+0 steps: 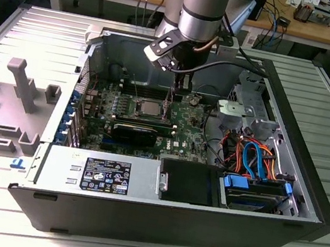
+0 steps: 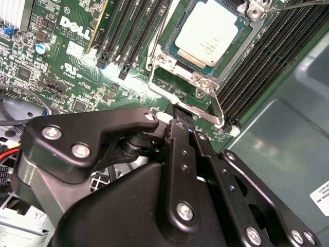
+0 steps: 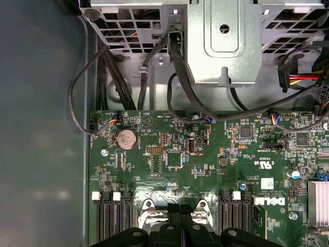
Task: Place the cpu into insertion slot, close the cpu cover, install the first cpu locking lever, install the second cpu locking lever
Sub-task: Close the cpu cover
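Cpu (image 2: 208, 38) lies seated flat in the insertion slot (image 2: 204, 82) on the green motherboard (image 3: 169, 154), and the cpu cover (image 2: 169, 60) stands raised open at the slot's side. We note the gripper (image 3: 180, 229) poised over the slot's edge, fingers drawn together with nothing visible between them, close to a wire locking lever (image 2: 164, 90). We judge the chip light, rigid and fragile underneath. Any hold belongs on its bare side edges, never on the contact face.
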You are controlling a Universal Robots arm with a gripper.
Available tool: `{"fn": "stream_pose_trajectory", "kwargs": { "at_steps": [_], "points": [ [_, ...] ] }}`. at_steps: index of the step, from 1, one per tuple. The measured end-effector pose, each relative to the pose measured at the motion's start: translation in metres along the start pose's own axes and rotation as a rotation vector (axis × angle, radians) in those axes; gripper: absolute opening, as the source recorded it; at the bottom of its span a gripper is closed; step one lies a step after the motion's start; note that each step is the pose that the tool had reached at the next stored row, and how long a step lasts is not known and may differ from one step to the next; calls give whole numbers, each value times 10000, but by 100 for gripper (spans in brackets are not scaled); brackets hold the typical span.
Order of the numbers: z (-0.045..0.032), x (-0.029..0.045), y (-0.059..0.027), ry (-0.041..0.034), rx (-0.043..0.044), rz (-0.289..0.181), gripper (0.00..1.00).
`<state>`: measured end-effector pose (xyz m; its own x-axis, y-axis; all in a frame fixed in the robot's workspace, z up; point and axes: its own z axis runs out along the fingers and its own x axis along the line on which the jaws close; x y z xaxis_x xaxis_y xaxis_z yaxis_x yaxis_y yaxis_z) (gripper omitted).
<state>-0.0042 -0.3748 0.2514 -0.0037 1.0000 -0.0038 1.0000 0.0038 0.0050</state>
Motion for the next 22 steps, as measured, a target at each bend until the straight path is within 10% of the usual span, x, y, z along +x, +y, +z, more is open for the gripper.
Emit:
{"fn": "stream_pose_trajectory", "kwargs": {
  "at_steps": [22],
  "points": [
    [-1,0,-97,-1,0,-1,11]
  ]
}}
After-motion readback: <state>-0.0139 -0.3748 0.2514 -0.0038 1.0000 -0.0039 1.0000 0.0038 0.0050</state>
